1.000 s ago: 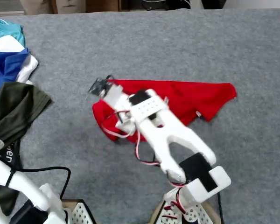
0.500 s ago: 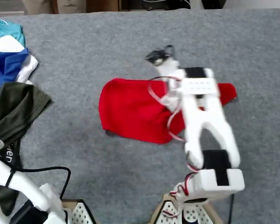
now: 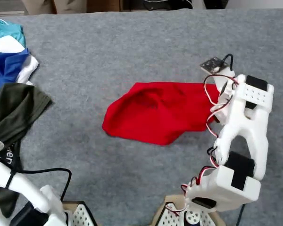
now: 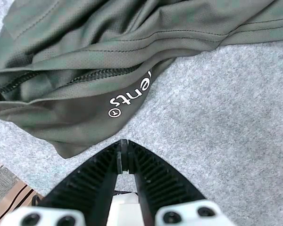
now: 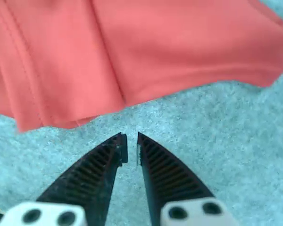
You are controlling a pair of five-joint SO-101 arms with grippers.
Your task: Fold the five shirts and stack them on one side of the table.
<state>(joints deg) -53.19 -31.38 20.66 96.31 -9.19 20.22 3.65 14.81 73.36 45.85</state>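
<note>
From high up and off the arms, the fixed camera looks steeply down over the grey table (image 3: 132, 42), with the red shirt (image 3: 155, 113) near mid-frame. The right wrist camera sits close over the red shirt's edge, facing down past the right gripper (image 5: 130, 143). The left wrist camera hangs higher over the dark green shirt (image 4: 108, 52), well apart from the red shirt. The high view shares both patches.

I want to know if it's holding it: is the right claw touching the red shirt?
Apart. The right wrist view shows bare grey table between the right gripper and the red shirt.
</note>
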